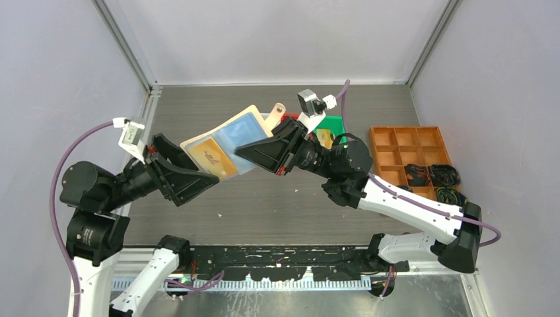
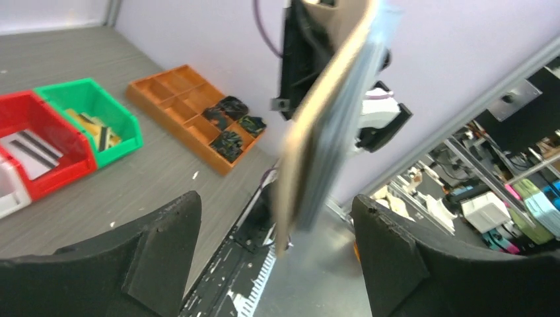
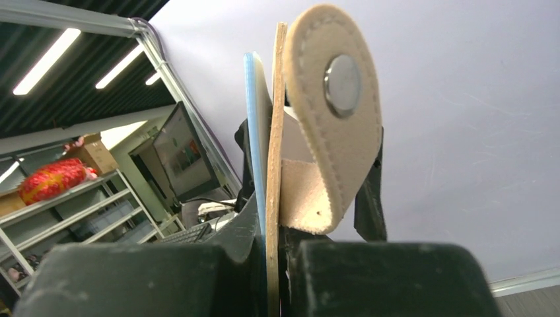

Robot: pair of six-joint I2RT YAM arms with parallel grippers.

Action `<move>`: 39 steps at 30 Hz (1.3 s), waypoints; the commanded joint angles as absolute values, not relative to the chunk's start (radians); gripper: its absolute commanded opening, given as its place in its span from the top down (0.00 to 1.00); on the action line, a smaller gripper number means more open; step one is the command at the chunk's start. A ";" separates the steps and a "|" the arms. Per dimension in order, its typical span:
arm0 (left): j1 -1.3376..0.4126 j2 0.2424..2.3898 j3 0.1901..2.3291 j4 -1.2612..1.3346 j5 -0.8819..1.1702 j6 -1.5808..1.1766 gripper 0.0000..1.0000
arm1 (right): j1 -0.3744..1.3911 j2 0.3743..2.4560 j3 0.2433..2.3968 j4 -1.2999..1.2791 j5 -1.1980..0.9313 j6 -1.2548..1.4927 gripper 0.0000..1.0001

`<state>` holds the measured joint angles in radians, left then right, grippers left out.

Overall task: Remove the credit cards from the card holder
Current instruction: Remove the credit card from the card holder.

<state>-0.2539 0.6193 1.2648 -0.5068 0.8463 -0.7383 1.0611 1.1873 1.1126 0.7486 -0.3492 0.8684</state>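
My right gripper is shut on the beige card holder and holds it open in the air above the table. A gold card sits in its clear sleeves. In the right wrist view the holder is pinched edge-on in my right gripper, with its snap tab folded over. My left gripper is open at the holder's lower left edge. In the left wrist view the holder hangs edge-on between the spread fingers of my left gripper, touching neither.
A green bin with gold cards and a red bin with a striped white card stand at the back of the table. An orange compartment tray with dark items is on the right.
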 commanded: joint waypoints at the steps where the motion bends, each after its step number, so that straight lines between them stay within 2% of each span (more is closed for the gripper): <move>1: -0.256 0.635 1.275 -0.234 0.944 -0.903 0.18 | 1.061 1.221 1.125 0.907 -0.303 0.933 0.99; 7: -0.257 0.631 1.270 -0.180 0.992 -0.943 0.29 | 1.061 1.255 1.109 0.953 -0.232 0.957 0.99; 11: -0.256 0.611 1.258 -0.223 0.984 -0.886 0.41 | 1.061 1.275 1.092 0.991 -0.194 0.967 0.99; 14: -0.256 0.596 1.260 -0.322 0.909 -0.789 0.57 | 1.069 1.277 1.091 0.985 -0.191 0.950 0.99; 16: -0.257 0.586 1.275 -0.411 0.805 -0.697 0.75 | 1.075 1.273 1.090 0.961 -0.200 0.932 0.97; 17: -0.256 0.583 1.284 -0.452 0.750 -0.652 0.82 | 1.076 1.269 1.088 0.948 -0.205 0.926 0.93; 19: -0.256 0.576 1.295 -0.504 0.673 -0.569 0.91 | 1.077 1.257 1.076 0.922 -0.215 0.908 0.79; 21: -0.256 0.570 1.294 -0.530 0.667 -0.495 0.95 | 1.077 1.225 1.054 0.870 -0.197 0.872 0.63; 24: -0.256 0.570 1.299 -0.610 0.682 -0.350 0.98 | 1.074 1.135 1.029 0.720 -0.124 0.778 0.44; 27: -0.256 0.591 1.330 -0.765 0.738 -0.152 0.99 | 1.066 1.025 1.046 0.478 -0.016 0.692 0.34; 30: -0.257 0.670 1.393 -0.999 0.771 0.055 0.99 | 1.053 0.964 1.116 0.217 0.094 0.613 0.29; 32: -0.257 0.735 1.453 -1.178 0.793 0.179 0.99 | 1.048 0.962 1.161 0.102 0.096 0.544 0.26; 36: -0.256 0.826 1.531 -1.401 0.858 0.404 0.98 | 1.046 1.022 1.300 -0.141 -0.076 0.359 0.01; 39: -0.256 0.853 1.559 -1.546 0.915 0.603 0.98 | 1.046 1.079 1.403 -0.266 -0.244 0.194 0.01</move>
